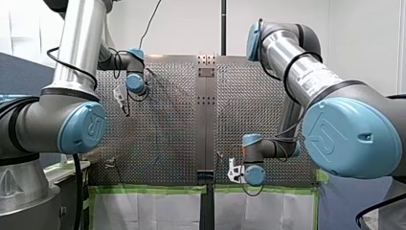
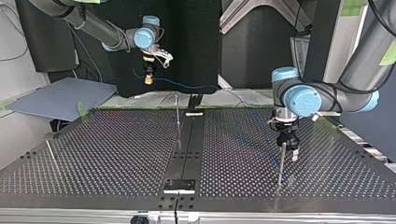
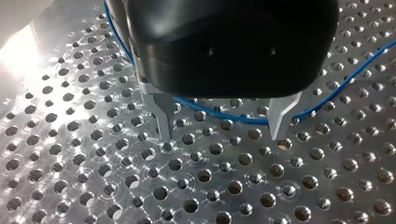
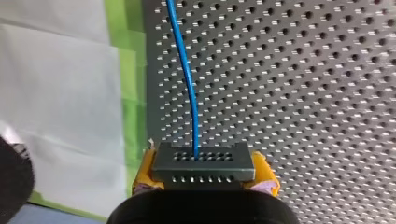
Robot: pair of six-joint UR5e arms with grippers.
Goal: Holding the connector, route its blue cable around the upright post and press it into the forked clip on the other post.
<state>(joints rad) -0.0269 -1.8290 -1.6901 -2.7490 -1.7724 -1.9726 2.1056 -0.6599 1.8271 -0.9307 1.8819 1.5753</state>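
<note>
The front camera is sitting high behind the left arm [image 1: 76,57] and right arm [image 1: 311,76], looking out over the perforated counter [image 1: 167,134]. The top camera is facing back at them, low, from across it. Both wrist cameras are looking down close at the holes, each catching the blue cable [image 4: 187,70].

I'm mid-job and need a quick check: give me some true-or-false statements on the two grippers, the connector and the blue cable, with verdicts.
1. My right gripper is shut on the dark rectangular perforated connector. True.
2. My left gripper clamps the thin blue cable. False: its metal fingers stand open, and the cable runs past them ungripped.
3. The cable leaves the connector and runs ahead over the perforated metal table. True.
4. In the top view my right gripper rests on the table. False: it hangs raised above it.
</note>
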